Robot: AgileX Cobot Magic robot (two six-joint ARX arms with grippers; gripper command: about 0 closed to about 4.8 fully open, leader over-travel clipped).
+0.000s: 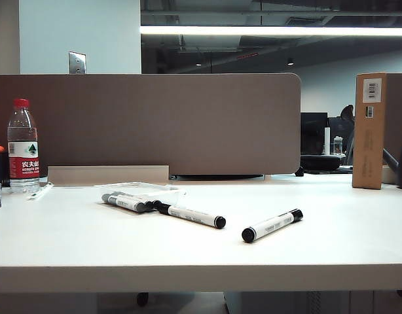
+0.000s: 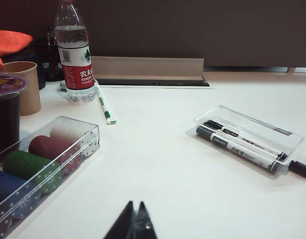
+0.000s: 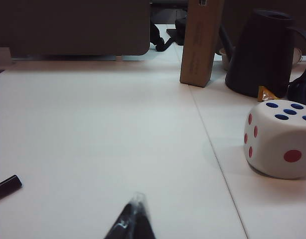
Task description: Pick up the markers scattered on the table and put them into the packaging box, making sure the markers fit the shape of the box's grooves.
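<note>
Office desk scene: wide white table in front of a brown partition, with a water bottle at about 9 o'clock in the exterior view and a tall cardboard carton at 3 o'clock.

Progress: partly done. The clear packaging box sits left of centre on the table, and two markers in the box lie side by side along its length. I can't tell whether they sit properly in the grooves; the clear plastic is too faint to read. Two are left out. One loose marker lies just beside the box at its 4 o'clock, near end almost touching the box edge, long axis running 10-to-4 in the exterior view. A second loose marker lies well apart, further toward 3 o'clock, long axis roughly 8-to-2, black caps at both ends. The markers in the box run close to the first loose one's line, so that one looks like an easy slide-in; the far one likely needs turning.

Left gripper is held level well above the table near the front edge, well clear of the box, jaws pinched together, nothing in them. Right gripper is likewise well above the table, clenched and empty; a black marker end shows nearby. Neither arm shows in the exterior view.
</note>
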